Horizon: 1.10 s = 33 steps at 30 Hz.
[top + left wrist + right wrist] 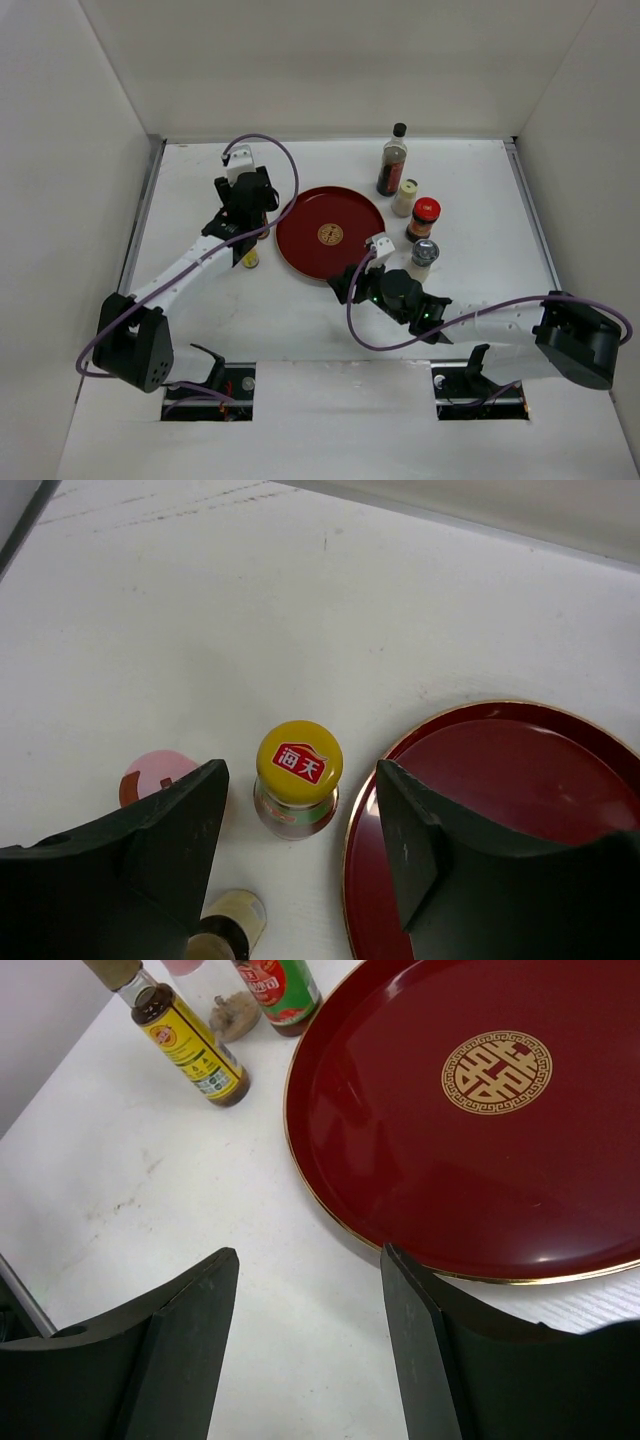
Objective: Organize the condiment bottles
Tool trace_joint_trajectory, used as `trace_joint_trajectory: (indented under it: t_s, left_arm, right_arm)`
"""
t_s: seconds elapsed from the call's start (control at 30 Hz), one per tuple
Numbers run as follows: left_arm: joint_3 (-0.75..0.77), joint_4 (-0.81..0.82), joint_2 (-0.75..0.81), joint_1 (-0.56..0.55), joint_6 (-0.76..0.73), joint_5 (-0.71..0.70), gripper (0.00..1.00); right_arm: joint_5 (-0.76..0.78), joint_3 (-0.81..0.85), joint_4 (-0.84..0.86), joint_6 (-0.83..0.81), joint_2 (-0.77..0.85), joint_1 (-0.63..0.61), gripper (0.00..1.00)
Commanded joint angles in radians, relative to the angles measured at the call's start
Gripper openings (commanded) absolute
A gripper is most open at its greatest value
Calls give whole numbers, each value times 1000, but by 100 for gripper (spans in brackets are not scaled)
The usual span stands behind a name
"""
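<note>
**A:** Where do the condiment bottles stand?

**B:** In two clusters on the white counter [470, 180]. Four stand in a line just right of the round red lacquered tray [310, 220]: the tall dark bottle with the black cap [392, 160], the cream bottle [405, 197], the red-lidded jar [425, 215] and the grey-lidded jar [422, 258]. Three are huddled just left of the tray: the glass bottle with the yellow lid [298, 765], the pink-capped bottle [155, 775] and the slim brown bottle with the yellow label [192, 1048]. None is on the tray.

**A:** And the pincers?

**B:** The left pincer [302, 810] hangs over the yellow-lidded bottle, jaws apart wider than the lid and holding nothing. The right pincer [308, 1290] is low over bare counter at the tray's near rim, also parted and empty.

**A:** How would that bottle handle?

**B:** My guess is that it is rigid, smooth and a little slippery. It looks light, but would break if dropped. It is fairly tall and slim, so it could tip over. I'd close on the glass body just under the lid, or on the lid's sides. The pink-capped bottle stands just beside one finger, so it could get nudged. The tall dark bottle looks tippy, so I'd grip its body rather than its narrow cap.
</note>
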<state>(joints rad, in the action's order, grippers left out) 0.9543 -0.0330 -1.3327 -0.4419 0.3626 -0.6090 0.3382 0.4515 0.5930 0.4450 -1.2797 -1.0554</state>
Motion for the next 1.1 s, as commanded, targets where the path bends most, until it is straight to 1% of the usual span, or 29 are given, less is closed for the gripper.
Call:
trace_joint_trajectory:
  t_s: [0.0, 0.1, 0.4, 0.53, 0.63, 0.73, 0.87, 1.07]
  left_arm:
    - [61, 53, -5, 12, -20, -11, 59]
    - [57, 65, -16, 18, -22, -26, 58]
    - [58, 84, -59, 36, -28, -15, 43]
    - [63, 77, -71, 38, -28, -5, 42]
    - [60, 84, -72, 41, -28, -3, 30]
    - [73, 74, -86, 41, -28, 3, 26]
    - [64, 87, -65, 44, -24, -8, 16]
    - [115, 114, 15, 41, -31, -32, 14]
  right_arm:
    - [-24, 27, 64, 0, -16, -8, 66]
    - [-34, 30, 56, 3, -24, -7, 66]
    - [-34, 21, 56, 6, -9, 5, 66]
    - [-34, 16, 56, 6, -6, 16, 66]
    - [-33, 12, 57, 6, 11, 15, 66]
    - [-34, 9, 64, 8, 10, 16, 66]
    - [-33, 9, 62, 8, 19, 16, 66]
    - [-36, 4, 65, 11, 17, 24, 66]
